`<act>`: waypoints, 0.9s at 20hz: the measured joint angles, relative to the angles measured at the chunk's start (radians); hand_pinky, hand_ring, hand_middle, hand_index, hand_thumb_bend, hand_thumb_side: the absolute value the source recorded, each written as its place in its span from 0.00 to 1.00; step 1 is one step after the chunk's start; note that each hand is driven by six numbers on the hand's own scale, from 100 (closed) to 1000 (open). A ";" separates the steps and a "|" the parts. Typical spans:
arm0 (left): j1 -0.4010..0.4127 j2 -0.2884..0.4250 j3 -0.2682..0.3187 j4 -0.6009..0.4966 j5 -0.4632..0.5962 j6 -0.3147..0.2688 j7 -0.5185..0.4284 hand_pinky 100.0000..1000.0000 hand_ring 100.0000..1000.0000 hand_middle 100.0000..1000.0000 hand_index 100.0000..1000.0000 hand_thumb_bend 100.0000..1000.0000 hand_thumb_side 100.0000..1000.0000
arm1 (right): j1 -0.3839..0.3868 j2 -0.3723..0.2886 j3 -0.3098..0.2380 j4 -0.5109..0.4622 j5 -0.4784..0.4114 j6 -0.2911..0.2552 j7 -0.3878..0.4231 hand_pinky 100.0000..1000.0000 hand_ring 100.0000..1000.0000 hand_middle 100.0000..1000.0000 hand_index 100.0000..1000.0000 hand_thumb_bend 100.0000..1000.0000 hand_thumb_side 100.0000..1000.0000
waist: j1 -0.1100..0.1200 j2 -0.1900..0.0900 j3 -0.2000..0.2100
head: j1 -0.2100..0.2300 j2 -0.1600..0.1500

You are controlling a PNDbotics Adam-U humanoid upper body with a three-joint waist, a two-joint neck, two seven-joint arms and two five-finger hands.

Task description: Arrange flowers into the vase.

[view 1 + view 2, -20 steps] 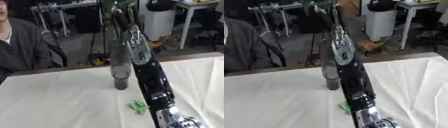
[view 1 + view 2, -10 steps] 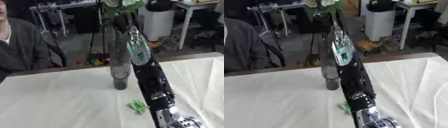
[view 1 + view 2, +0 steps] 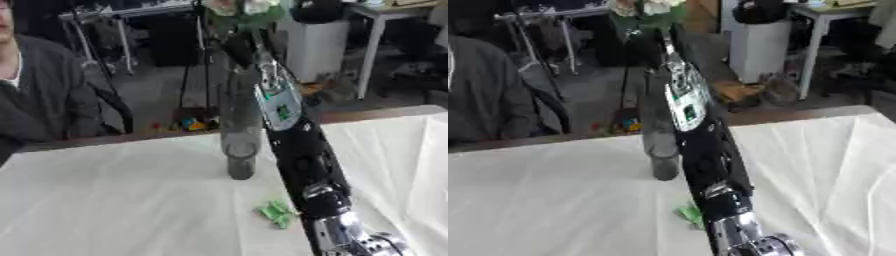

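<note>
High above the white-clothed tabletop [image 3: 105, 200], the right hand [image 3: 238, 47] reaches up, its fingers apparently around the flowers [image 3: 234, 11], though blur hides the grip. Directly below them stands the tall grey vase [image 3: 239, 135]. Nearer lies a green scrap [image 3: 276, 214].

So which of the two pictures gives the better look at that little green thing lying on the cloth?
The left eye view: the green scrap lies clear beside the right arm. In the right eye view the arm covers part of it.

Tall grey vase [image 3: 240, 125] upright on white cloth, pale flowers [image 3: 234, 7] above.
</note>
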 measured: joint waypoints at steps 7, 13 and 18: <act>0.000 0.000 0.000 0.002 -0.004 0.000 0.000 0.73 0.68 0.58 0.74 0.57 0.93 | -0.023 -0.016 0.000 0.019 0.038 0.008 0.046 0.47 0.50 0.46 0.22 0.00 0.74 | -0.011 -0.003 -0.006 | 0.000 0.000; 0.001 0.000 0.001 0.003 -0.008 0.001 -0.001 0.73 0.68 0.58 0.74 0.57 0.93 | -0.035 -0.033 0.006 0.049 0.040 0.025 0.159 0.49 0.51 0.47 0.21 0.00 0.81 | -0.020 -0.008 -0.017 | 0.001 0.002; 0.002 0.000 0.001 0.007 -0.008 0.001 -0.001 0.73 0.68 0.58 0.74 0.57 0.93 | -0.038 -0.035 0.005 0.054 0.016 0.050 0.239 0.48 0.51 0.48 0.21 0.00 0.84 | -0.024 -0.013 -0.023 | 0.002 0.004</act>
